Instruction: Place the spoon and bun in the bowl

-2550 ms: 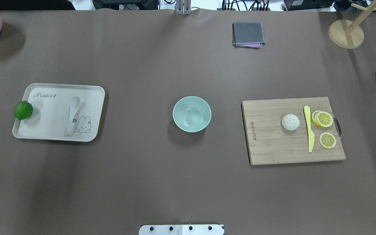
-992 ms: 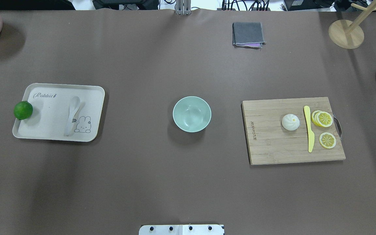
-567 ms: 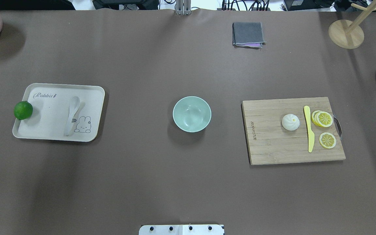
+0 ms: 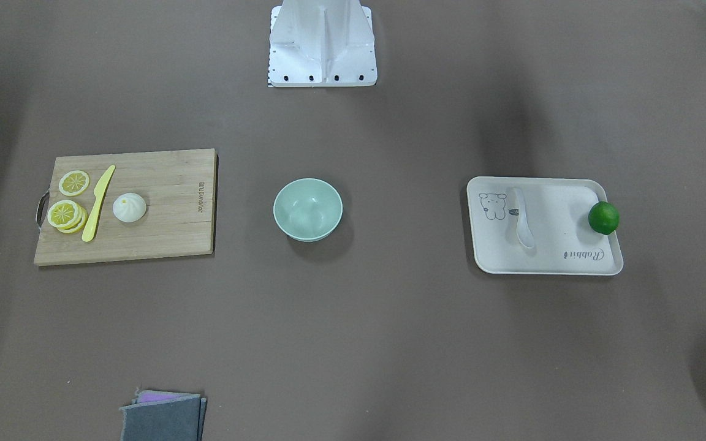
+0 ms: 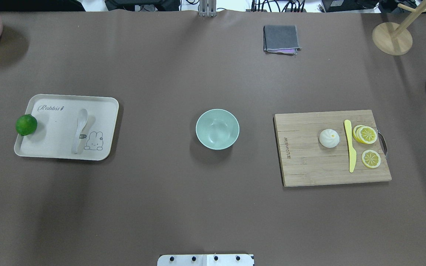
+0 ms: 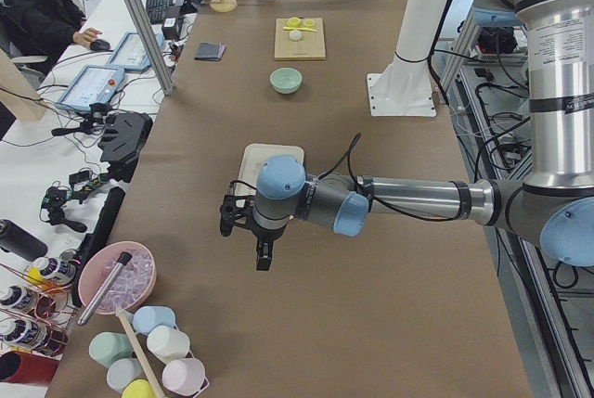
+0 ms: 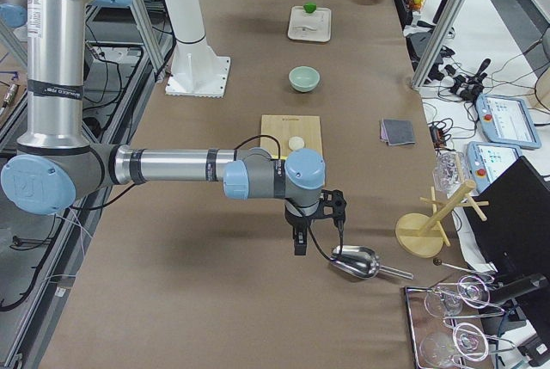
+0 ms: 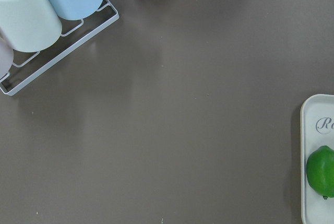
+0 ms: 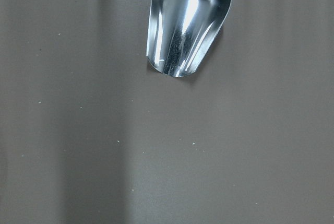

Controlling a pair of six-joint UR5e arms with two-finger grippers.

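**Inspector A:** Where do the arms show?

**Inspector B:** In the side views only. The left gripper (image 6: pixel 244 236) hangs over bare brown table covering (image 5: pixel 161 207) near the tray (image 5: pixel 50 146). The right gripper (image 7: pixel 318 227) hangs by the steel scoop (image 9: pixel 187 20). The fingers of both are spread wide open.

**A:** Task items?

**B:** The spoon (image 5: pixel 80 130) lies on the tray beside the rabbit print. The bun (image 5: pixel 329 138) sits on the cutting board (image 5: pixel 301 166), just beside the yellow knife (image 5: pixel 350 146). The mint bowl (image 5: pixel 217 129) stands between them, well apart from both.

**A:** Cut off?

**B:** The left wrist view clips the tray and the lime (image 8: pixel 321 172).
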